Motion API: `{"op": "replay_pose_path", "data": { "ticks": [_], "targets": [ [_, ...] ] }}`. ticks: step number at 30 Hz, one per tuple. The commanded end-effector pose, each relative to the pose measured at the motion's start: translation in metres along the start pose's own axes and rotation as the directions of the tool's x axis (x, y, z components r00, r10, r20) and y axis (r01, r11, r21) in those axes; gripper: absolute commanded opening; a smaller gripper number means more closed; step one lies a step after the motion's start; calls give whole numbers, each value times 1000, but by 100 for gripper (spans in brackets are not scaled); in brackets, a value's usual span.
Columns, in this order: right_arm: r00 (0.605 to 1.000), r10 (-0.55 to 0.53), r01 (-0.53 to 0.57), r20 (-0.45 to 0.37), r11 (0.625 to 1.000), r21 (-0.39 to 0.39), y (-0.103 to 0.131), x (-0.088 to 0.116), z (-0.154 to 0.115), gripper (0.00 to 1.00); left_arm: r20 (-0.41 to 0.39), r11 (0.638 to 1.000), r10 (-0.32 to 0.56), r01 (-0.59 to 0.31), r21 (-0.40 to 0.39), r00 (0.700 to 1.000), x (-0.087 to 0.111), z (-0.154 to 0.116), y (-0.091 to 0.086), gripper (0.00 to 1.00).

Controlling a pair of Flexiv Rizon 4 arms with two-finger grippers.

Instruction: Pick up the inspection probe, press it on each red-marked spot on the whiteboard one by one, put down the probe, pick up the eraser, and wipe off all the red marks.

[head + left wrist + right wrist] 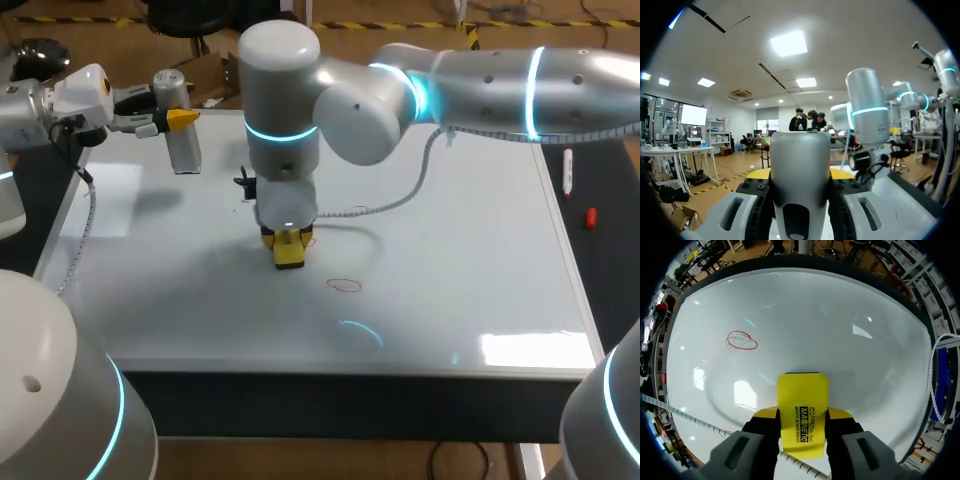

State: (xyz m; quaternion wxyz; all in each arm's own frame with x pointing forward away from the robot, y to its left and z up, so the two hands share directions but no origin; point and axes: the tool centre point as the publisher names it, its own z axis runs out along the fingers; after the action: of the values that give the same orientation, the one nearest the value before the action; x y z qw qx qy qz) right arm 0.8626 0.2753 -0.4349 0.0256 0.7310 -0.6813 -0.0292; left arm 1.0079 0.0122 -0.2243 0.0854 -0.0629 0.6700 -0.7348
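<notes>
My right arm reaches from the right to the middle of the whiteboard (450,260). Its gripper (288,240) points straight down and is shut on the yellow eraser (289,252), which rests on or just above the board. In the right wrist view the eraser (802,412) sits between the fingers of that gripper (802,416), and a red scribbled oval (741,340) lies ahead of it. The same red mark (345,286) is just right of the eraser. At the board's far left corner my left gripper (178,119) is shut on the upright grey probe (182,135). The probe (800,170) fills the left gripper (800,176).
A pen (568,170) and a red cap (590,217) lie on the dark strip right of the board. The right arm's grey cable (385,205) loops over the board behind the eraser.
</notes>
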Motion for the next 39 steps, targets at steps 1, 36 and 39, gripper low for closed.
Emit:
{"op": "replay_pose_path", "data": {
  "ticks": [1,36,39],
  "targets": [
    [1000,13,-13,4,1000,5,0,16,18,0,3,1000,2,-2,-1,1000,1,0,-2,0],
    [994,112,-111,-6,993,44,4,79,3,0,3,1000,2,-2,-1,1000,1,0,-2,0],
    [996,86,-86,8,994,61,3,78,-14,0,3,1000,2,-2,-1,1000,1,0,-2,0]
  ]
}}
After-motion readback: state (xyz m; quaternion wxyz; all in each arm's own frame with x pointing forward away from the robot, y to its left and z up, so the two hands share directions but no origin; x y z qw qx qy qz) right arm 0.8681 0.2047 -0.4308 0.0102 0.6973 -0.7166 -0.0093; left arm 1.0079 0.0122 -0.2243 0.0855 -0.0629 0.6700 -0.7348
